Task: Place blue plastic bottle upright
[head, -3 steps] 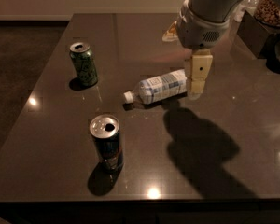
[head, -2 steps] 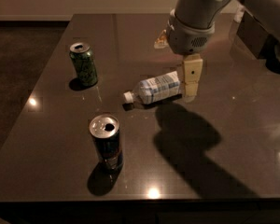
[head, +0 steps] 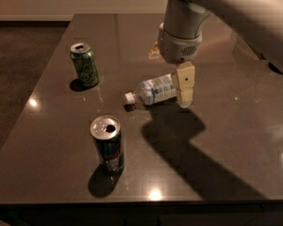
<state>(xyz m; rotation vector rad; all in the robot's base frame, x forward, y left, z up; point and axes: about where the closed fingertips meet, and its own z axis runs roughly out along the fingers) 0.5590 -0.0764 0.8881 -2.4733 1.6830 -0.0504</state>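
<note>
The blue plastic bottle point(head: 154, 90) is a small clear bottle with a pale label. It lies on its side near the middle of the dark table point(head: 226, 140), its white cap point(head: 129, 97) pointing left. My gripper point(head: 185, 94) hangs from the grey arm point(head: 181, 27) and sits low at the bottle's base end, covering that end from the camera. The bottle rests on the table.
A green can point(head: 85, 64) stands upright at the left. A dark blue can point(head: 107, 143) stands upright near the front edge. The arm casts a large shadow to the front right. Dark objects sit at the table's far right edge.
The arm has moved left and lower. The gripper went from beside the bottle's base to overlapping it. The bottle and both cans have not moved.
</note>
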